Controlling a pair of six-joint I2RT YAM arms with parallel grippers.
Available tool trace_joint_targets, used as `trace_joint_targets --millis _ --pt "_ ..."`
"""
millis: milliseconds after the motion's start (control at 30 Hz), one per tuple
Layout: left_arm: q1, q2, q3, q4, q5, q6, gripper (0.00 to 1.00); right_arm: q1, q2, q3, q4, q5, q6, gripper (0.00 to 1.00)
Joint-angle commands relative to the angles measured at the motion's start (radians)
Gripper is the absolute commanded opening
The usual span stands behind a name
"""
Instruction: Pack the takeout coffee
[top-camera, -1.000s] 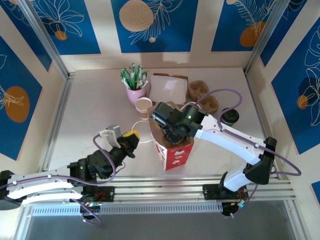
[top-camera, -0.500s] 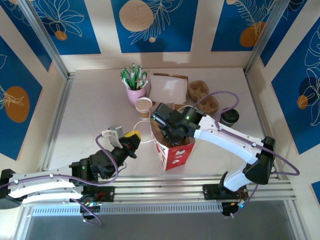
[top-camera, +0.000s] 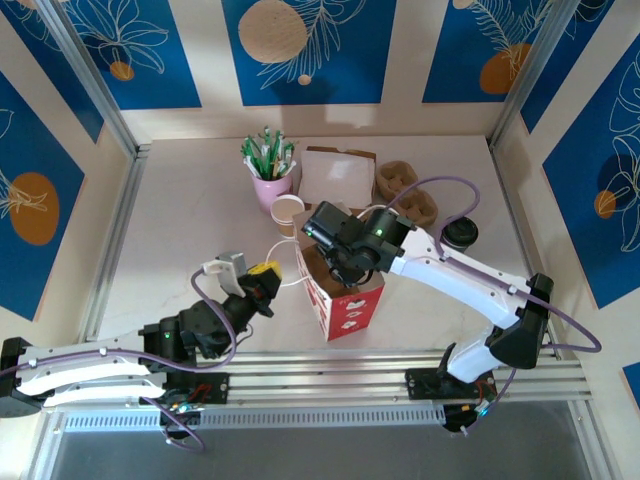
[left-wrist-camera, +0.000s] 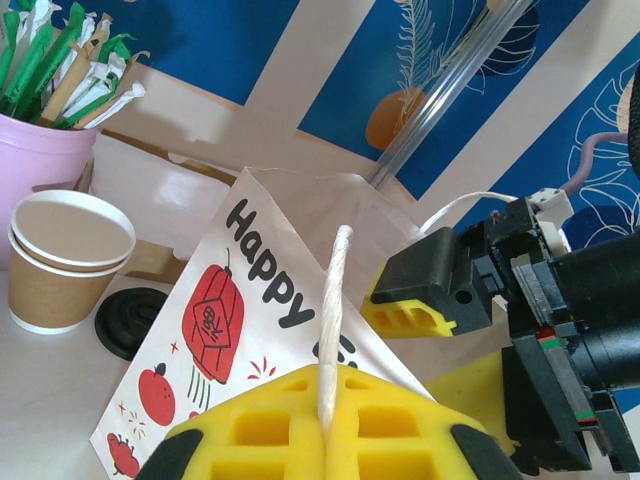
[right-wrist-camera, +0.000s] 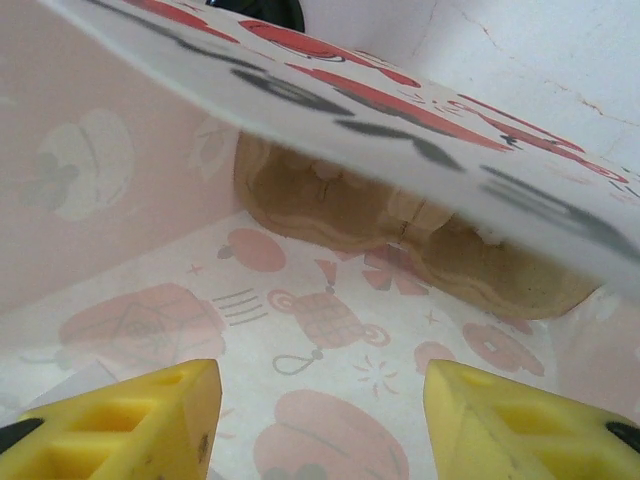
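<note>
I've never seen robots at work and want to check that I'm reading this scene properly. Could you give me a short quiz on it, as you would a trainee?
1. True or false: the lidded coffee cup stands inside the paper bag.
2. What is the left hand pinching? A) the bag's white handle; B) a green stick; C) the pink cup.
3. Fill in: the right hand, reaching into the bag, has its fingers ____ (open or shut).

Key: 1 false, it stands on the table to the right of the bag; 2 A; 3 open.
</note>
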Motion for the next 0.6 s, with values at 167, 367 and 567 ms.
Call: trace_joint_targets --millis 167,367,567 --pt "-0.011 -0.022 0.014 -0.006 -0.028 0.031 0.0 -0.001 -0.004 0.094 -0.058 0.064 -0.09 0.6" --pt "-0.011 -0.015 0.025 -0.024 -0.03 0.03 0.0 -0.046 0.026 0.181 0.049 -0.054 -0.355 0.63" --pt "-0.011 -0.014 0.05 -0.07 -0.034 0.035 0.04 -0.056 0.034 0.294 0.029 -0.064 -0.563 0.64"
